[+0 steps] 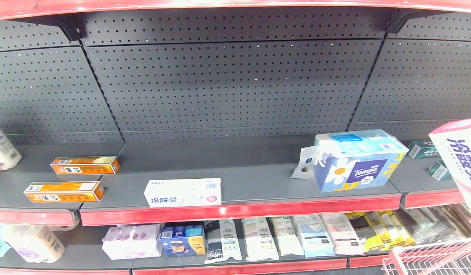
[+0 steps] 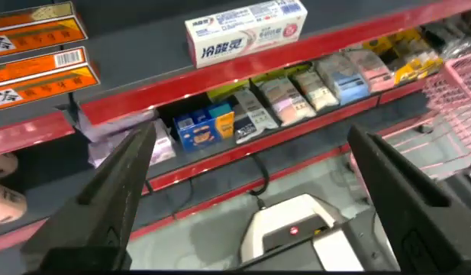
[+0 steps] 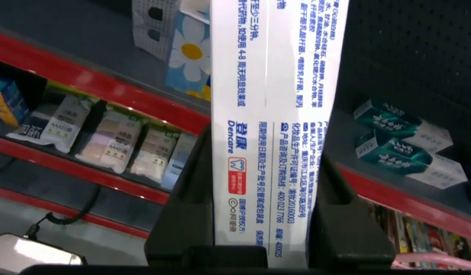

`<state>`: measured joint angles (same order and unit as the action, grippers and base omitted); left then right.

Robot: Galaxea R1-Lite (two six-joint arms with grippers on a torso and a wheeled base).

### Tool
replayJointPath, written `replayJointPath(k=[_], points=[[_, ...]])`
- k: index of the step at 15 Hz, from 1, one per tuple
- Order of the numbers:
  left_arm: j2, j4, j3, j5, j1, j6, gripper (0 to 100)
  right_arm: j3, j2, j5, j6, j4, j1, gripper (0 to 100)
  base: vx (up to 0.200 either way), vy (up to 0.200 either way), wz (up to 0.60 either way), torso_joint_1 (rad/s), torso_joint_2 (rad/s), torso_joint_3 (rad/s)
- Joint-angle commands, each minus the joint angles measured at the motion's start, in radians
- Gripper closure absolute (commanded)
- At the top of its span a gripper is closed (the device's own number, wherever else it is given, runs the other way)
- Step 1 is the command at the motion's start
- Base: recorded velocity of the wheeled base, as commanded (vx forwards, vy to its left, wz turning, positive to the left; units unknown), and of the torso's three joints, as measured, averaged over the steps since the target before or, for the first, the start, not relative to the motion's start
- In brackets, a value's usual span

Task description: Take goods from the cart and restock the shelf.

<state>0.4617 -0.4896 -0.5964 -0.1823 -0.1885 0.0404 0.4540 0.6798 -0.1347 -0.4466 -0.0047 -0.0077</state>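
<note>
The toothpaste box [image 3: 277,92] in hand is a long, thin carton, white with mostly blue print. I judge it light and stiff along its length, but hollow enough to dent if squeezed hard. Its glossy faces could slip, so the best hold is across the two narrow sides near one end, leaving the rest of the length free to be laid flat.

That is how the right claw [image 3: 266,195] has it. The two dark fingers [image 3: 191,191] are closed against opposite sides of the carton's lower end, and the box stands up out of them. In the head view the same carton shows at the right edge of the frame, in front of the shelf [image 1: 239,164] and above the pink wire cart [image 1: 437,256] in the lower right corner.

The left claw [image 2: 253,137] is spread wide with nothing between its fingers. It hangs low in front of the red-edged shelf boards.

A matching white carton [image 1: 183,192] lies flat at the shelf's front edge, lower centre of the frame. Bare board runs between it and the blue tissue pack [image 1: 357,160] to the right, which looks the likeliest spot for the held box. Two orange cartons [image 1: 84,165] lie at the left.
</note>
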Motion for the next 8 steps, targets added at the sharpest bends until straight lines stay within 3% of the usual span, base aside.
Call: replayJointPath(k=[1, 5, 6, 8], points=[[-0.1, 0.0, 0.029, 0.007, 0.001, 0.019, 0, 0.009, 0.014, -0.013, -0.011, 0.0, 0.015, 100, 0.0, 0.0, 0.0, 0.0, 0.0, 0.0], [-0.16, 0.0, 0.082, 0.009, 0.001, 0.067, 0, -0.005, 0.018, -0.029, -0.024, 0.0, 0.021, 100, 0.0, 0.0, 0.0, 0.0, 0.0, 0.0], [-0.176, 0.0, 0.102, 0.015, 0.001, 0.091, 0, -0.005, 0.02, -0.031, -0.024, 0.0, 0.02, 100, 0.0, 0.0, 0.6, 0.002, 0.0, 0.007], [-0.196, 0.0, 0.119, 0.015, 0.001, 0.101, 0, 0.0, 0.035, -0.037, -0.024, 0.0, 0.021, 100, 0.0, 0.0, 0.6, 0.002, 0.0, 0.0]])
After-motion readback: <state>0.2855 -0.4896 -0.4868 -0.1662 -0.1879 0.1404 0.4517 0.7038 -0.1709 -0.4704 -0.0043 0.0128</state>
